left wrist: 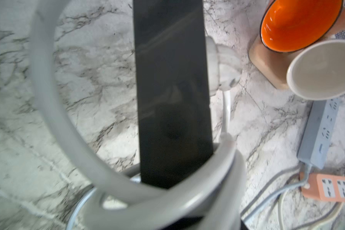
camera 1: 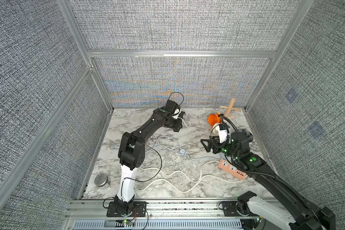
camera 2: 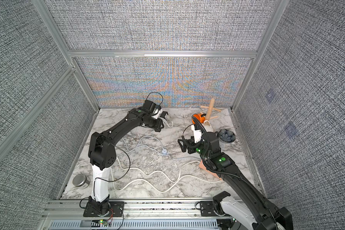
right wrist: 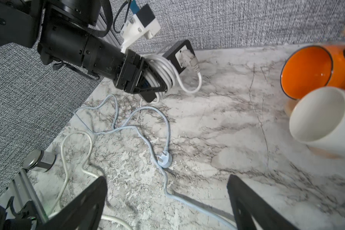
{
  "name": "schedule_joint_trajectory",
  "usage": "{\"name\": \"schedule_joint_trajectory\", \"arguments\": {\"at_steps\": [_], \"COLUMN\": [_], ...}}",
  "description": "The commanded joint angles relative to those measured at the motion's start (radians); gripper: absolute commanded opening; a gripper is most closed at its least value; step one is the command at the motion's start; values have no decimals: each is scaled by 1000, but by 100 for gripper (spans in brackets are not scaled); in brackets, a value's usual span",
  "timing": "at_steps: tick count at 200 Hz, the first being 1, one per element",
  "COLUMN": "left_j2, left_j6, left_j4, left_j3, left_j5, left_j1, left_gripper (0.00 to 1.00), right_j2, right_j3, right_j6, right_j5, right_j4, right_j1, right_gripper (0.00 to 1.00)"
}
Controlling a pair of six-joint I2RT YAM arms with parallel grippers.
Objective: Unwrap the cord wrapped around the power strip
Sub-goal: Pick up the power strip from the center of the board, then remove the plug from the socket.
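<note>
Currently on and above the marble-patterned surface (camera 1: 203,191), item by item:

1. Black rectangular plastic power strip (right wrist: 176,46). It is held up off the surface by the left pincer at the far middle, close to the back wall. A white round cord (right wrist: 163,67) is sitting in several tight turns around its body. The cord's white plug (right wrist: 190,58) is sitting in the strip's own end socket, leaving one short slack loop sticking out beside it. The plug is probably pinning the coil, so it looks like the first thing to free.

2. Left pincer (right wrist: 159,77). It is reaching in from the near left, with its jaws partly drawn in and straddling the coil. They appear to be pressing on the strip from both sides, most likely to steady it while the cord is worked loose.

3. Right pincer (right wrist: 165,179). It is hanging over the right middle with its jaws spread wide, carrying nothing. It is facing the strip, seemingly placed to take the plug or the loop.

4. Peach oblong power strip (camera 1: 230,167). It is lying at the near right, partly under the right arm, and a loose cream cord (camera 1: 177,175) is snaking across the near side.

5. Pale blue cord with round plug (right wrist: 164,159). It is trailing loose across the middle.

6. Orange glazed mug (right wrist: 307,71) and white mug (right wrist: 323,115). Both are hanging on a wooden mug tree at the far right, well apart from the strip.
</note>
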Motion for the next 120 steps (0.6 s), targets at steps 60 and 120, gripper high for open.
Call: {"name": "schedule_joint_trajectory", "arguments": {"at_steps": [60, 120], "left_j2": [-361, -361], "left_j6": [206, 201], "left_j4": [-33, -57], "left_j3": [-375, -374], "left_j5": [60, 79], "left_j1": [27, 28], "left_gripper": [0, 0], "right_j2": [272, 531], "right_j3": [249, 345], "right_j6": [-68, -99], "right_j5": [131, -53], "right_j4": [-14, 67], "right_j1": [131, 139], "right_gripper": [93, 62]}}
